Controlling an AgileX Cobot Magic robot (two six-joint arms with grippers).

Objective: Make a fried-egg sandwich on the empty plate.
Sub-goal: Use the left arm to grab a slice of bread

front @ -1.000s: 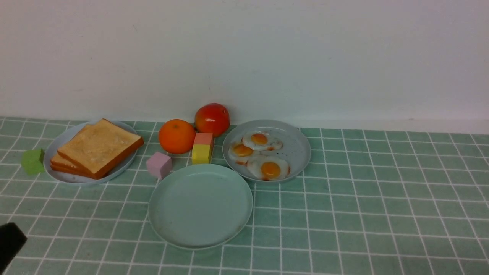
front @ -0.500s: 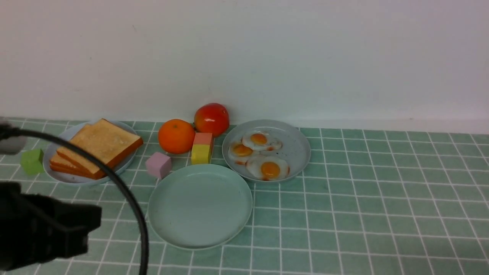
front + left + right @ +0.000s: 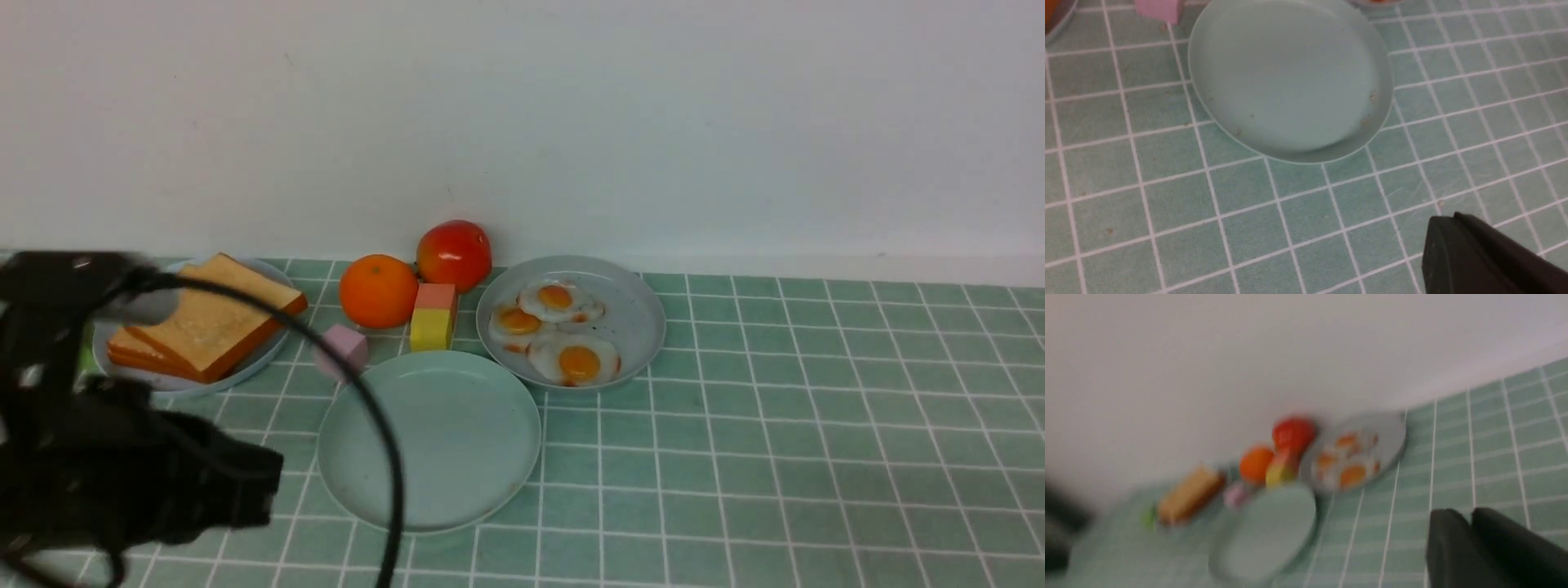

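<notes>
Tiled tabletop point(image 3: 816, 449): plated toast point(image 3: 208, 327), plated eggs point(image 3: 578, 361), empty plate point(image 3: 441, 441)

Front camera faces wall point(image 3: 522, 122) across table point(image 3: 816, 457); left wrist close, looking down; all three share empty plate point(image 3: 465, 433).

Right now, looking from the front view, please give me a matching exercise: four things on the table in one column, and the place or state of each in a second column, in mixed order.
Column one
1. toast slices
2. fried eggs
3. mint-green plate
4. pink cube

Column two
A. bare, nothing on it
B. stacked on the left pale plate
C. directly on the tiled cloth
D. three together on the right pale plate

Pairs: 1-B, 2-D, 3-A, 4-C
</notes>
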